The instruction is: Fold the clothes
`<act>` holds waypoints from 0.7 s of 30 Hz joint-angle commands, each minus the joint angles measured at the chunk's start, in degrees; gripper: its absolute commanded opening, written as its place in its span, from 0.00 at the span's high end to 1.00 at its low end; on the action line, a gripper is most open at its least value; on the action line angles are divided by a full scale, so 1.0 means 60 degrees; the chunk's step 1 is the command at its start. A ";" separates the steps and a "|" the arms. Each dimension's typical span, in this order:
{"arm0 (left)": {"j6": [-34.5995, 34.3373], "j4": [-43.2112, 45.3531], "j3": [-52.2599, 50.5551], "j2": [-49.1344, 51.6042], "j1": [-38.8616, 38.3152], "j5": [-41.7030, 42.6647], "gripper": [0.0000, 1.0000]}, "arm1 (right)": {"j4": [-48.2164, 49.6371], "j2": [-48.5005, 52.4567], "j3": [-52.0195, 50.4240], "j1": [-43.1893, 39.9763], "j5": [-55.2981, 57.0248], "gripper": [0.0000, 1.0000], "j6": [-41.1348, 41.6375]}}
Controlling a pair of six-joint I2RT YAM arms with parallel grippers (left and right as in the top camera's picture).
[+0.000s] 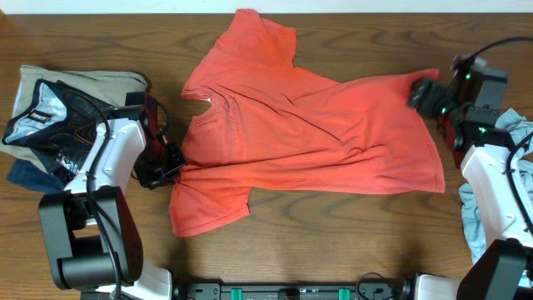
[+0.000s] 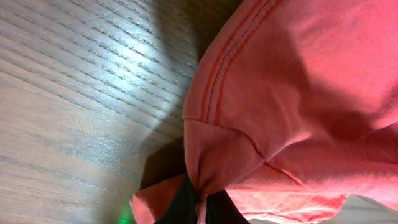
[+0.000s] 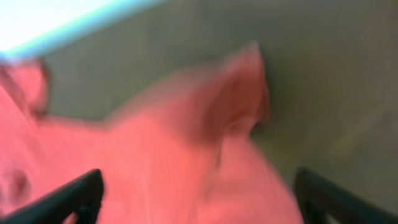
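Observation:
The coral-red T-shirt (image 1: 316, 133) lies spread across the middle of the table with its collar toward the left. No lettering shows. My left gripper (image 1: 172, 167) is shut on a pinch of the shirt's fabric near the lower left sleeve seam. The left wrist view shows the jaws (image 2: 202, 208) closed on a gathered fold of red cloth (image 2: 298, 81). My right gripper (image 1: 419, 92) is at the shirt's upper right hem corner. In the blurred right wrist view its fingers (image 3: 199, 199) are spread wide, with red cloth (image 3: 186, 143) between them. A pale grey-blue shirt (image 1: 473, 218) lies at the right edge.
A pile of other garments (image 1: 50, 108), beige, black-and-white and navy, sits at the far left beside the left arm. The arm bases stand at the front corners. The wooden table (image 1: 350, 242) shows bare in front of the shirt.

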 commanded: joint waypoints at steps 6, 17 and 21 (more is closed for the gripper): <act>0.0018 -0.0062 -0.0047 0.0007 0.0069 -0.0186 0.94 | -0.3104 0.0033 -0.0135 -0.0040 0.2058 0.01 -0.0284; 0.0018 -0.0066 -0.0047 0.0011 0.0069 -0.0186 0.94 | -0.1129 0.0441 -0.2266 -0.0047 0.2718 0.01 0.0397; 0.0018 -0.0062 -0.0047 0.0011 0.0069 -0.0186 0.93 | -0.0404 0.0776 -0.2670 -0.0044 0.2710 0.01 0.0397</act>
